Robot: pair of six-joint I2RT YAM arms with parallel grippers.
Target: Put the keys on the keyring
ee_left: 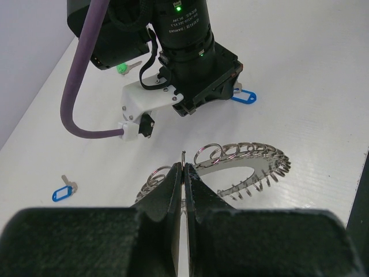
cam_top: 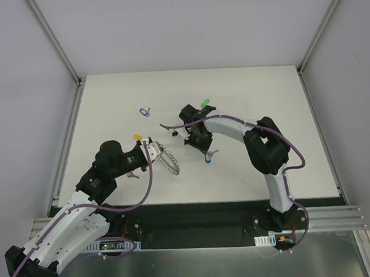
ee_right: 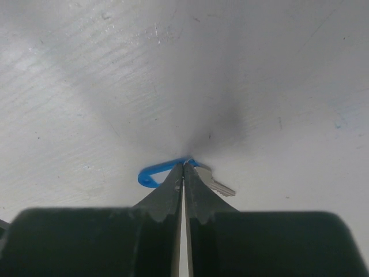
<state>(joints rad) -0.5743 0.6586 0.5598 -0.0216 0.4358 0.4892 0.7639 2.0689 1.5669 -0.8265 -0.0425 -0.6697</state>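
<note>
White table (cam_top: 265, 108) surface, bordered by pale walls and an aluminium frame, filled the top external view, with both arm bases at the lower edge.

Left of frame centre, the left gripper (cam_top: 155, 151) held the large silver-grey metal keyring (cam_top: 169, 162), a wreath-like ring edged with many small wire loops. In the left wrist view its jaws were pressed together on the near rim of the keyring, with no gap visible beside the metal, and the rest of the ring extended toward the right of that frame.

Just right of centre in the top external view, the right gripper (cam_top: 203, 148) pointed down at the table. The small blue-framed key (cam_top: 208, 159), with a silver blade and a blue plastic head, lay directly at its tips. In the right wrist view the jaws were closed to a hairline slit. The blue head showed to the left of the tips and the blade to the right. Whether the key was actually pinched could not be determined.

Four further keys lay apart on the table in the top external view:
- a green-headed key (cam_top: 204, 103) above the right gripper;
- a yellow-headed key (cam_top: 137, 137) just above the left gripper;
- a pale blue-headed key (cam_top: 144, 111) above that;
- another key below the left gripper.
</note>
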